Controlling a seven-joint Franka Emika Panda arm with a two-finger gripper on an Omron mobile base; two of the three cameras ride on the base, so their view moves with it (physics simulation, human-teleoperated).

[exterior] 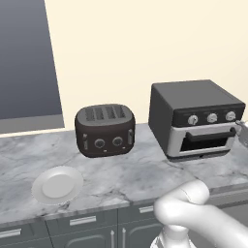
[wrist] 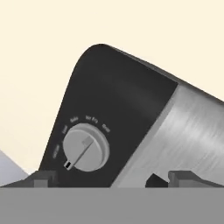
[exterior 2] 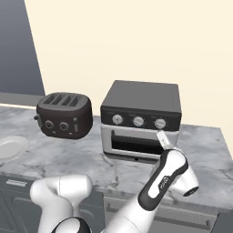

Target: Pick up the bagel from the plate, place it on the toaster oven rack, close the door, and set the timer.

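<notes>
The fingers [wrist: 105, 177] stand spread wide with nothing between them, just in front of the toaster oven's [exterior 2: 140, 119] rightmost silver knob [wrist: 85, 147], which sits above and between the tips. The door [exterior 2: 136, 142] is shut. Well apart to the left on the marble tabletop [exterior: 131, 177], beyond the brown four-slot toaster [exterior: 104, 130], lies the white plate [exterior: 57, 185].
</notes>
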